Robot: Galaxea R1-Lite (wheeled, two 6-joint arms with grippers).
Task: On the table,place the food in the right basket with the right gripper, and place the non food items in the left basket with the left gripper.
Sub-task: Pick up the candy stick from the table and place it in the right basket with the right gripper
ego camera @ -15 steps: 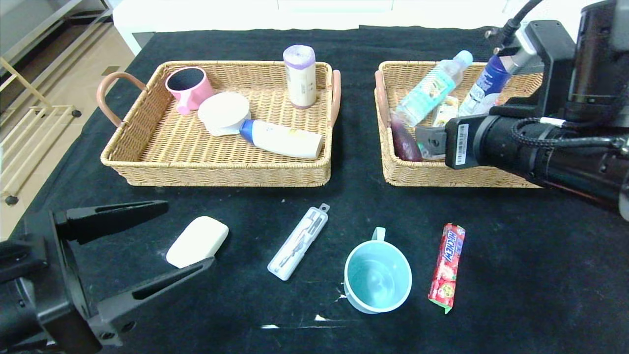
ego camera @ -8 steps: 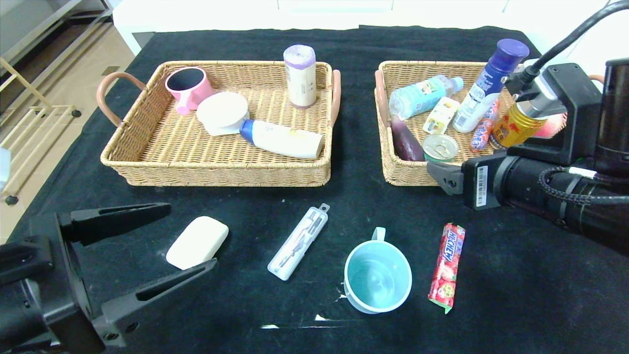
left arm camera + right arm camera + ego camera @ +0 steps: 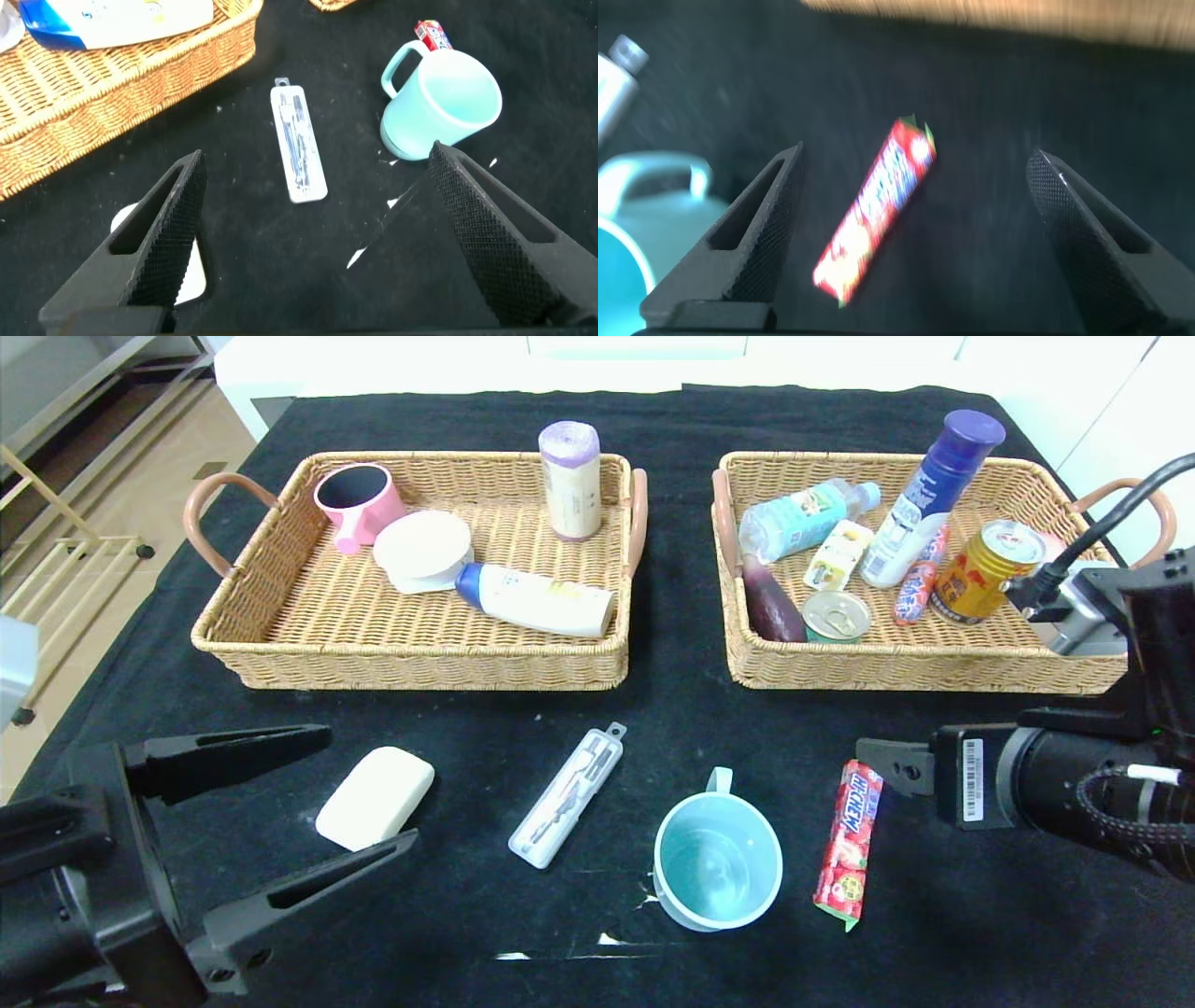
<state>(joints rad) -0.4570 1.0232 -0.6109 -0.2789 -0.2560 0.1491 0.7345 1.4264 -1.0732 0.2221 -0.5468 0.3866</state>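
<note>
My left gripper [image 3: 369,789] hovers open at the near left of the table [image 3: 980,933], and the white soap block [image 3: 375,796] shows between its fingers in the head view. The slim clear case [image 3: 567,796] [image 3: 298,142] and the teal mug [image 3: 717,861] [image 3: 439,98] lie to its right. My right gripper [image 3: 868,758] [image 3: 915,154] is open and empty, just right of the red candy stick [image 3: 850,843] [image 3: 875,210]. The water bottle [image 3: 801,518] and gold can [image 3: 976,574] sit in the right basket [image 3: 915,672].
The left basket [image 3: 420,667] holds a pink mug [image 3: 358,504], a white round lid, a lying white tube and an upright roll. A tall blue-capped bottle [image 3: 934,495], a tin and small packs share the right basket. Bare black cloth lies between the baskets.
My right arm has swung from over the right basket toward the near side, down beside the candy stick. The basket's contents have come into view. The left arm has barely moved.
</note>
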